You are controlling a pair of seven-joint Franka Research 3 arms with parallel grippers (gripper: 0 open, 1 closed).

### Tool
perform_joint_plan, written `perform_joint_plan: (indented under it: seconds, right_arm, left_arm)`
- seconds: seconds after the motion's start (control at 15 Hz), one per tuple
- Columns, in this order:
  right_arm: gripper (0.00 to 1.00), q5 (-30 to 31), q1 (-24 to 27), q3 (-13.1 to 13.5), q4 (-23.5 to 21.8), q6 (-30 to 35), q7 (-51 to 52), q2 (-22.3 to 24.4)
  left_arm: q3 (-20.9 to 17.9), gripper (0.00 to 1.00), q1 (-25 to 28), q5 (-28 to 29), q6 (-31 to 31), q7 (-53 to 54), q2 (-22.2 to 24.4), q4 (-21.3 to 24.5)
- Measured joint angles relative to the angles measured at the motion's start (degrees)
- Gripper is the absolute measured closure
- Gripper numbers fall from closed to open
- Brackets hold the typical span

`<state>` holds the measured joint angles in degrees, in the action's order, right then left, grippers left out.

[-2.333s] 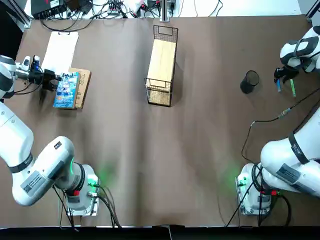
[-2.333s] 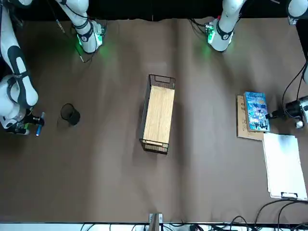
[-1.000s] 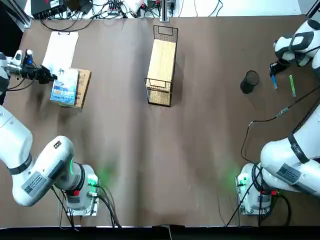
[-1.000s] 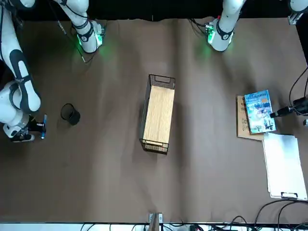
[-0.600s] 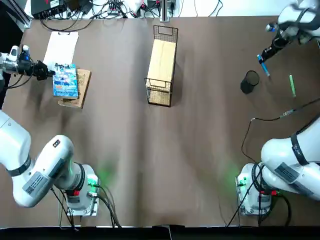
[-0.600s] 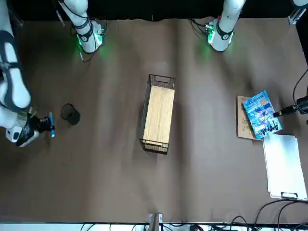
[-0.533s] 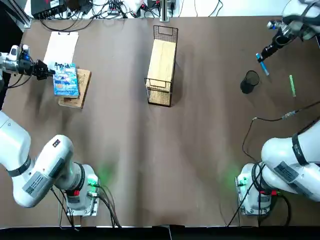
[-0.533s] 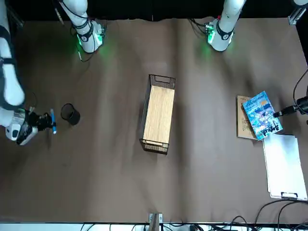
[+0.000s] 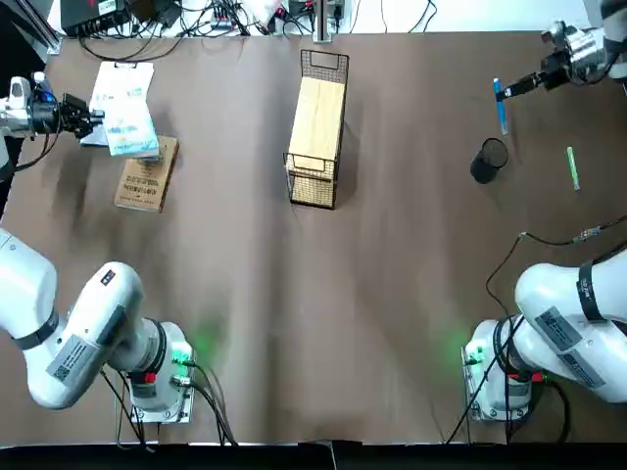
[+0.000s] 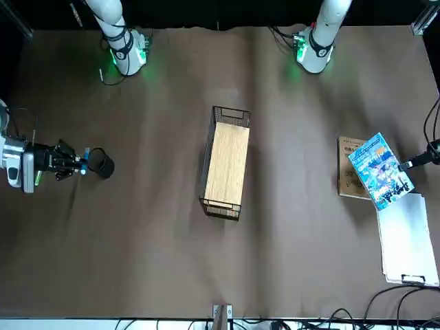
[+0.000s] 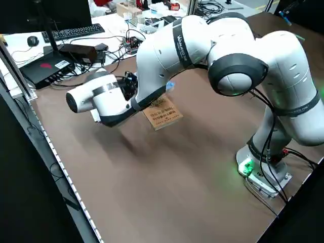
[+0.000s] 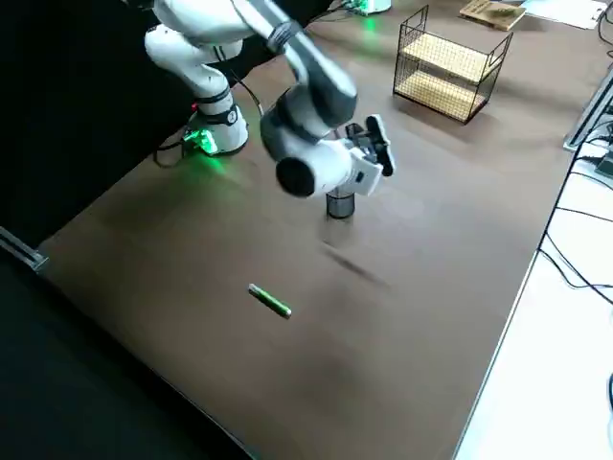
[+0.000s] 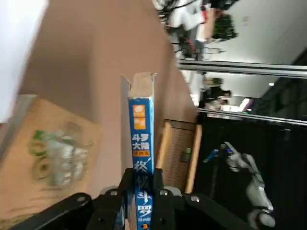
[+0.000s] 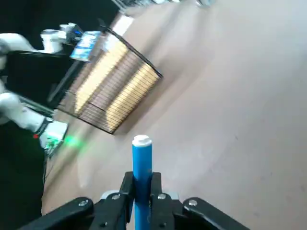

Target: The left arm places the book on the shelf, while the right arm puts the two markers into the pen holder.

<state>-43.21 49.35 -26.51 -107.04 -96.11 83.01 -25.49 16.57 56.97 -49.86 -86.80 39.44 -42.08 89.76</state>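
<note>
Brown table spreads under everything, a dark monitor on the white desk beyond its far edge. Over it reach both arms, the left arm out to the far left, the right arm to the far right. Between them sits the shelf, black wire, pale boards, lengthwise away from the robot. Off to its left lies the white sheet, and nearer the robot the tan book, flat on the table. And here's the book, angled partly over the sheet in the front view! The left gripper has it clamped by the spine, fingers against both covers, most of the book reaching out past the tips; it's held well above the table. Across to the right side: the pen holder, black, standing on the table. Just beyond it comes the right gripper, closed on the blue marker, white end sticking out past the fingertips. And the green marker? Lying on the table, right of the pen holder, well apart from that gripper.
</note>
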Motion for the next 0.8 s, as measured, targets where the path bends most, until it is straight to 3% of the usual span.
perform_joint_plan:
  seconds: [0.27, 0.47, 0.67, 0.8]
  right_arm:
    - [0.82, -3.61, 6.08, 0.10, -0.95, 3.78, 18.26, -8.77]
    - [0.82, -5.03, 6.81, -0.01, -0.75, 3.96, 22.66, -13.22]
    - [0.82, -5.62, 6.79, -0.43, -0.51, 3.90, 24.10, -13.88]
    - [0.82, -5.68, 6.79, -0.40, -0.50, 3.85, 24.62, -13.95]
  left_arm:
    - [5.78, 0.80, -1.04, -1.43, 9.13, -0.06, -0.48, 0.73]
    - [10.42, 0.80, -3.80, -1.45, 12.39, -0.88, -0.57, 3.28]
    - [16.07, 0.80, -4.99, -1.45, 10.46, -1.14, -0.57, 8.16]
    - [20.22, 0.80, -4.90, -1.45, 4.47, -1.15, -0.51, 11.57]
